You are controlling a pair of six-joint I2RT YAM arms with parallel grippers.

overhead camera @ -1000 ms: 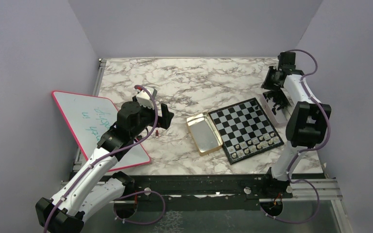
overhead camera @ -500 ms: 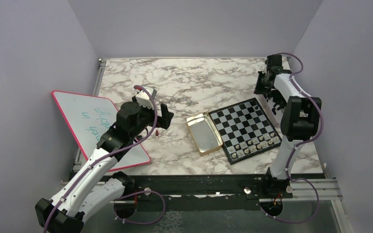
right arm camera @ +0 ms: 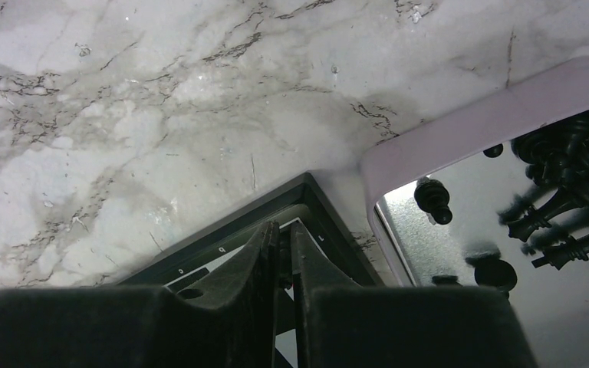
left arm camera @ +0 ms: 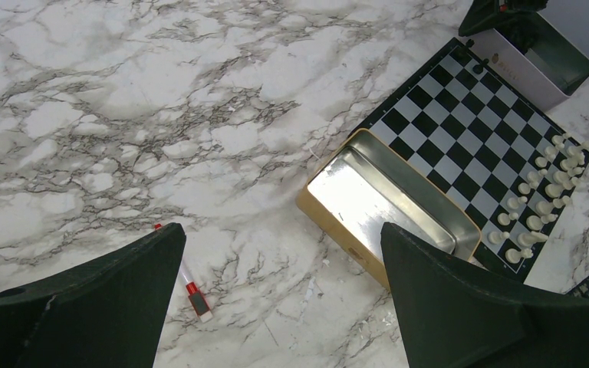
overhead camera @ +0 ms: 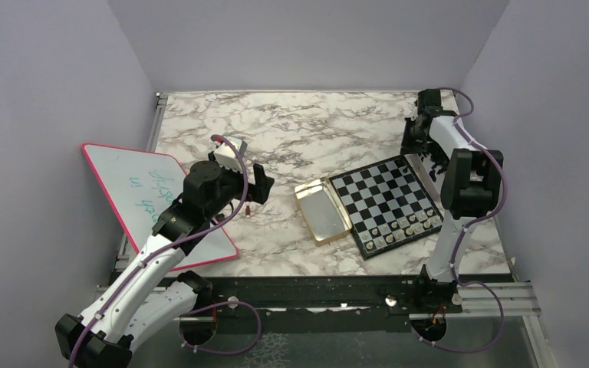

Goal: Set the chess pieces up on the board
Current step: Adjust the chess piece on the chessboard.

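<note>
A: Where do we stand? The right jaws hang over the far corner of the small black-and-grey checked chessboard (overhead camera: 383,192), drawn almost together with only a sliver between them.

B: Whether a chessman sits in that sliver we cannot tell, because the fingers hide it. The pale silvery chessmen (overhead camera: 406,224) stand along the board's two near rows. The black chessmen (right arm camera: 567,207) lie heaped in the pale-rimmed, mirror-bottomed tray (right arm camera: 475,123) just beside that corner.

A: So what worries us?

B: If we do hold something that tiny, we judge the pinch a thin one. A tilt could let it slip and roll off across the white marbled tabletop (overhead camera: 276,130).

A: And the jaws seem low by the black border. A nudge there could shove the board against the gold rectangular tin (left arm camera: 383,199) lying along its left edge, and topple the pale rows.

B: We could also catch the tray's rim on a reach for another piece and scatter the heap.

A: The left jaws?

B: Spread wide, holding nothing, above bare marble near a small red object (left arm camera: 194,290) — well apart from the board, so we see little danger there.
</note>
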